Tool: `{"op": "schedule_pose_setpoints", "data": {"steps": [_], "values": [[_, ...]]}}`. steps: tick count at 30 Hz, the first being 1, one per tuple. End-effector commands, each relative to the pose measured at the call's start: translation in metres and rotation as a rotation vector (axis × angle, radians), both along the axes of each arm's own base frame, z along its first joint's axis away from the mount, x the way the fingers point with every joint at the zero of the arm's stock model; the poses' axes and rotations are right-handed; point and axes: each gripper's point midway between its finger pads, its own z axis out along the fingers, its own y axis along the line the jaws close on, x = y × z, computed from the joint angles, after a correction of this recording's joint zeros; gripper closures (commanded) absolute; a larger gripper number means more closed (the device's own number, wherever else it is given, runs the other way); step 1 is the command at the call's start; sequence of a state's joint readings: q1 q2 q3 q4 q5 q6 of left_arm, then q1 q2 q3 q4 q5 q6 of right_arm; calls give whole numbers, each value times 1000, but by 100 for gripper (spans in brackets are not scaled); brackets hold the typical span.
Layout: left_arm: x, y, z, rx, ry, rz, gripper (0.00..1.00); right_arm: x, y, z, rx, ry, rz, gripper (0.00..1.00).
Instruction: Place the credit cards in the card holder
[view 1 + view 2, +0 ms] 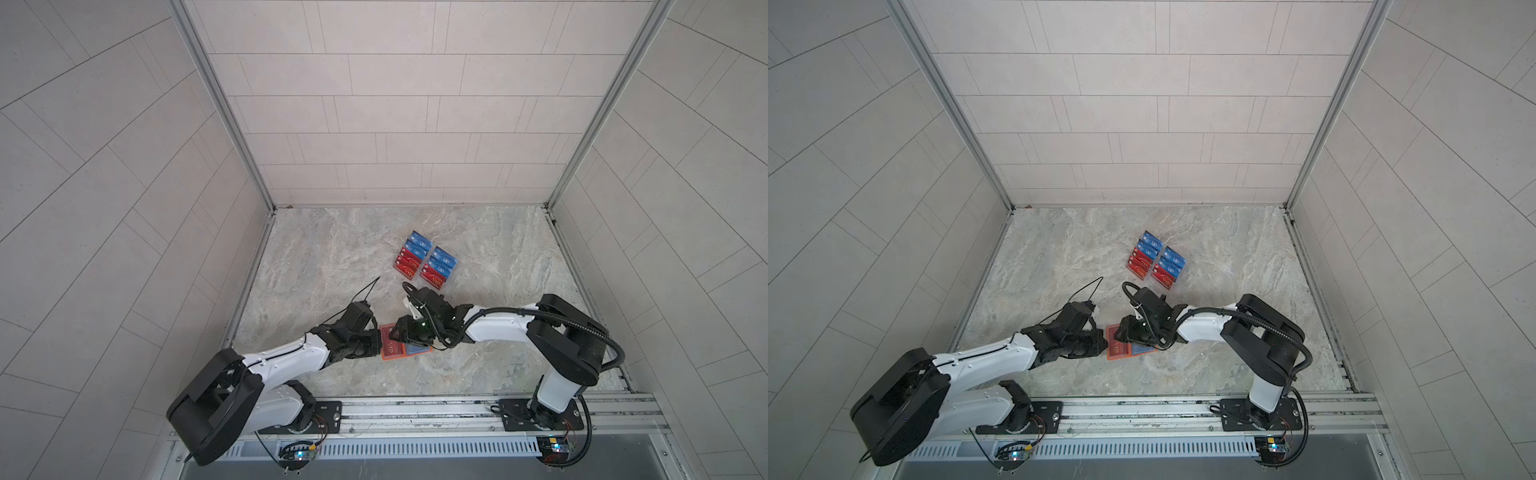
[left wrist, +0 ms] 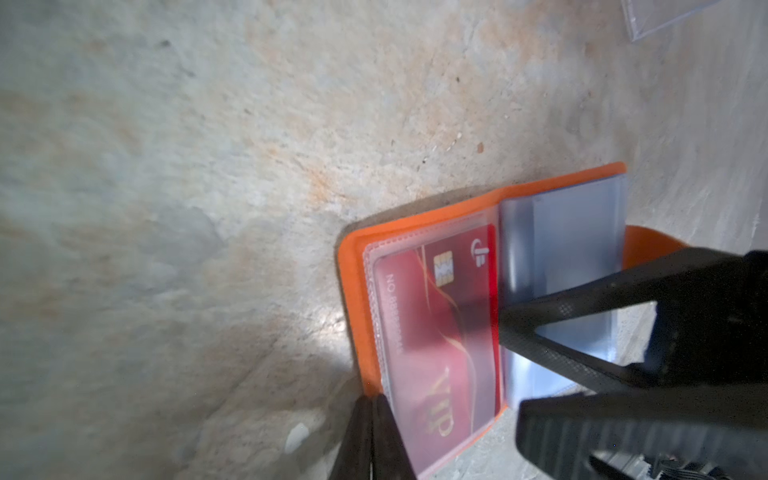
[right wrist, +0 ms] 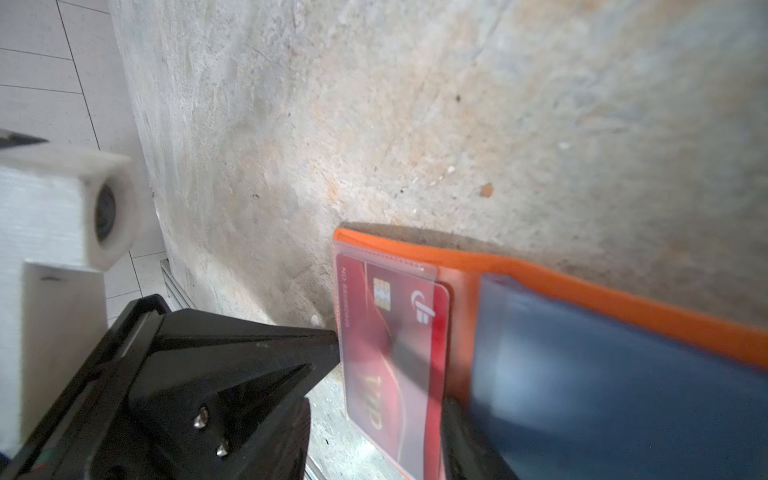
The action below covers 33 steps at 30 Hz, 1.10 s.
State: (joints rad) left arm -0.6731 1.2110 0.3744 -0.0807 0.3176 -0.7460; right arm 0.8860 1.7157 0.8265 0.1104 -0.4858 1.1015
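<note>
Orange card holder point(image 2: 353, 291) open flat on stone table point(image 2: 208, 166), near the front, between both arms. Red card point(image 2: 440, 332) with gold VIP letters already inside clear sleeve point(image 2: 415, 240) of one page. Left gripper point(image 2: 375, 428) with fingers pressed together, tips at outer edge of that page; not possible to tell if the edge is pinched. Right gripper point(image 2: 511, 363) with fingers about half apart, spread over bluish sleeves of the other page, one fingertip point(image 2: 509, 316) touching just beside the fold. Remaining credit cards point(image 1: 426, 262), red and blue, in rows farther back, well apart from both grippers.
</note>
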Motion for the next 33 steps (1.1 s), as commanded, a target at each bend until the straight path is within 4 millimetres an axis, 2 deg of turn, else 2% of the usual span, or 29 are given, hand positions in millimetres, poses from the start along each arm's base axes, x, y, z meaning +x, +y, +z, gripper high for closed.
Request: {"op": "schedule_pose_setpoints", "data": {"steps": [1,7,11,16,19,21,25,30,33], "values": [[2,-1,5,-30,-1,8,87,2,-12,17,-40,-58,-10,46],[6,-1,27,-34,-15,5,71,4,-30,32,-92,-109,21,46],[4,-1,52,-46,-27,-7,64,5,-41,32,-158,-130,62,49],[-2,-1,86,-104,-41,6,59,9,-55,26,-201,-145,97,63],[0,-14,107,-186,-47,22,59,14,-59,23,-186,-144,113,75],[0,-25,109,-212,-45,19,58,18,-65,18,-198,-148,123,80],[3,-48,93,-228,-9,14,62,23,-75,8,-217,-121,143,87],[20,-73,87,-294,-1,47,62,22,-77,1,-237,-118,167,90],[21,-81,75,-286,32,29,62,16,-76,-9,-223,-85,168,88]]}}
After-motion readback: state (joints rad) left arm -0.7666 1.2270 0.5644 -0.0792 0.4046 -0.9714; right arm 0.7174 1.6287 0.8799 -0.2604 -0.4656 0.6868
